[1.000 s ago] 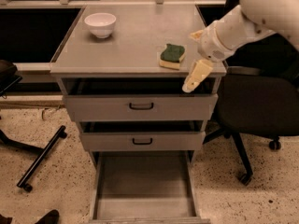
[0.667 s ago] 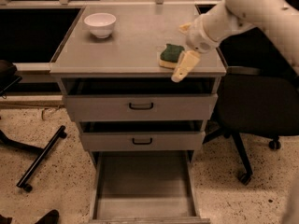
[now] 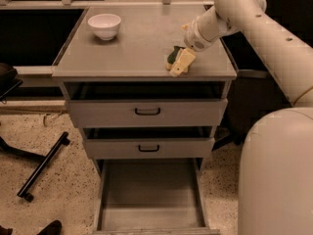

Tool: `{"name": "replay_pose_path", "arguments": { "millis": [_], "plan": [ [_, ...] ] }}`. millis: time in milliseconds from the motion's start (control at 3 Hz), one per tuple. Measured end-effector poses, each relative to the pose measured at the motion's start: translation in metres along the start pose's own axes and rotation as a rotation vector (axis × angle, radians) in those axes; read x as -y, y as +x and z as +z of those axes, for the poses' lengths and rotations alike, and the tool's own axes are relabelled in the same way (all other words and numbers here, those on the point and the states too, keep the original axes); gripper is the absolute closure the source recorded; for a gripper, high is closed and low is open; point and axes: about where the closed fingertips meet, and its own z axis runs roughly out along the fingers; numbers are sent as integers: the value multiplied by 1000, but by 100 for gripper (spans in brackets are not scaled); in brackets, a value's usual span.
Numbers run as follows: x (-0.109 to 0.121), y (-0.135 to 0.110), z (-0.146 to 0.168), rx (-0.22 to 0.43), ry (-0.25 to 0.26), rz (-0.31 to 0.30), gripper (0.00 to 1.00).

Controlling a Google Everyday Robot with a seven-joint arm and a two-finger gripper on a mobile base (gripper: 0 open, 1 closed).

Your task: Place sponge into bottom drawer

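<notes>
The sponge (image 3: pixel 172 56), dark green over pale yellow, lies on the grey cabinet top (image 3: pixel 137 48) near its front right. My gripper (image 3: pixel 180 63) is down over the sponge from the right and covers most of it; only the sponge's left end shows. The bottom drawer (image 3: pixel 149 196) is pulled fully out at floor level, with a bare grey interior.
A white bowl (image 3: pixel 104 25) stands at the back left of the cabinet top. The two upper drawers with black handles (image 3: pixel 147 112) are slightly open. A black chair base (image 3: pixel 41 165) lies on the speckled floor to the left. My arm's large white body (image 3: pixel 276 175) fills the right.
My gripper has moved left from beyond the cabinet's front right corner onto the top, and now sits over the sponge. The sponge has not visibly moved.
</notes>
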Motion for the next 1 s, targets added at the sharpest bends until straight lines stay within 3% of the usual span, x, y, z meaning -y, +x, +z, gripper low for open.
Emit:
{"name": "replay_pose_path", "arguments": {
  "millis": [1000],
  "plan": [
    [4,17,-2,-16,5,42,0]
  ]
}}
